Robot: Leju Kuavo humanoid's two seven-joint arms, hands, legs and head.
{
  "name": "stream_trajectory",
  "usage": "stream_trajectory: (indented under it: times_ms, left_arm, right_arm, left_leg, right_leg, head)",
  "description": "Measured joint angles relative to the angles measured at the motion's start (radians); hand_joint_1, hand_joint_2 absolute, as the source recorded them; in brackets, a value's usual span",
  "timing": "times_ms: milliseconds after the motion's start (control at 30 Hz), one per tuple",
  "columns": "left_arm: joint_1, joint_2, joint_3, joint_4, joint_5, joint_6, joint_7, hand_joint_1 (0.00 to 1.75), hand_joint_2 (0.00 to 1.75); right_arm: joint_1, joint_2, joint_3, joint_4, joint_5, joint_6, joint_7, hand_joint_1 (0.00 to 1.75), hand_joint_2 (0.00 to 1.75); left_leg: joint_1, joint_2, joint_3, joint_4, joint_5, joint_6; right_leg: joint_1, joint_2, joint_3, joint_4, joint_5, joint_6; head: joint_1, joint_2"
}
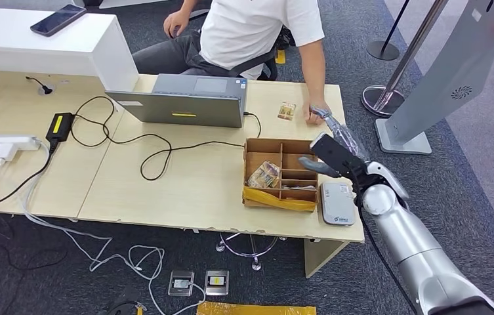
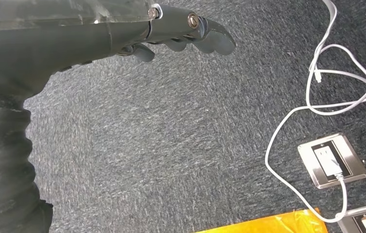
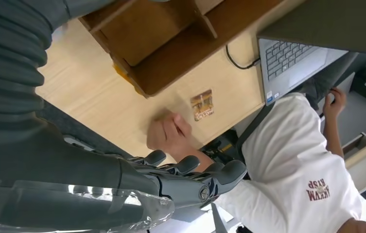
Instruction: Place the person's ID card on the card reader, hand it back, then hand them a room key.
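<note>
A small patterned card [image 1: 287, 111] lies on the table's far right, just left of the person's fist [image 1: 313, 115]. The card [image 3: 202, 105] and that fist [image 3: 168, 133] also appear in the right wrist view. My right hand [image 1: 326, 155] hovers above the right edge of the cardboard box [image 1: 254, 146], fingers stretched toward the person and holding nothing; the same hand [image 3: 185, 179] is empty in its wrist view. The white card reader [image 1: 337, 203] sits beside the box at the table's front right corner. One box compartment holds patterned cards [image 1: 264, 176]. My left hand [image 2: 181, 34] hangs over the carpet, fingers extended, empty.
An open laptop [image 1: 188, 100] stands behind the box, with black cables [image 1: 152, 151] trailing across the table. The person in a white shirt [image 1: 257, 29] sits across the table. A phone [image 1: 57, 20] lies on the white counter. Floor sockets [image 2: 331, 160] and white cable [image 2: 317, 77] lie below.
</note>
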Motion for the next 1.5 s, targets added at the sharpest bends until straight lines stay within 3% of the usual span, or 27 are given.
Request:
stream_trajectory:
  times_ms: [267, 667, 900, 1033, 1500]
  left_arm:
    - [-0.001, 0.0, 0.0, 0.0, -0.001, 0.0, 0.0, 0.0, 1.75]
    - [-0.003, 0.0, 0.001, 0.0, -0.002, 0.0, 0.0, 0.0, 1.75]
    - [-0.004, 0.0, 0.002, 0.0, -0.01, -0.001, 0.001, 0.0, 1.75]
    - [-0.007, 0.0, 0.002, 0.0, -0.014, -0.002, 0.002, 0.0, 0.0]
    - [-0.006, 0.0, 0.008, 0.0, -0.016, 0.0, 0.002, 0.0, 0.0]
  right_arm:
    - [0.046, -0.041, -0.009, -0.084, 0.0, 0.009, 0.007, 0.0, 1.75]
    - [0.066, -0.062, -0.027, -0.14, 0.007, 0.029, 0.029, 0.0, 1.75]
    - [0.132, -0.084, -0.054, -0.183, 0.018, 0.04, 0.058, 0.0, 1.75]
    - [0.181, -0.093, -0.056, -0.202, 0.077, 0.05, 0.081, 0.0, 1.75]
    - [0.28, -0.097, -0.08, -0.325, 0.112, 0.151, 0.106, 0.0, 1.75]
  left_leg:
    - [0.0, 0.0, 0.0, 0.0, 0.0, 0.0]
    - [0.0, 0.0, 0.0, 0.0, 0.0, 0.0]
    - [0.0, 0.0, 0.0, 0.0, 0.0, 0.0]
    - [0.0, 0.0, 0.0, 0.0, 0.0, 0.0]
    - [0.0, 0.0, 0.0, 0.0, 0.0, 0.0]
  right_leg:
    - [0.0, 0.001, 0.0, 0.0, 0.0, 0.0]
    - [0.0, 0.0, 0.0, 0.0, 0.0, 0.0]
    - [0.0, 0.001, 0.0, 0.0, 0.0, 0.0]
    - [0.0, 0.001, 0.0, 0.0, 0.0, 0.0]
    - [0.0, 0.001, 0.0, 0.0, 0.0, 0.0]
  head:
    - [0.0, 0.0]
    - [0.0, 0.0]
    - [0.0, 0.0]
    - [0.0, 0.0]
    - [0.0, 0.0]
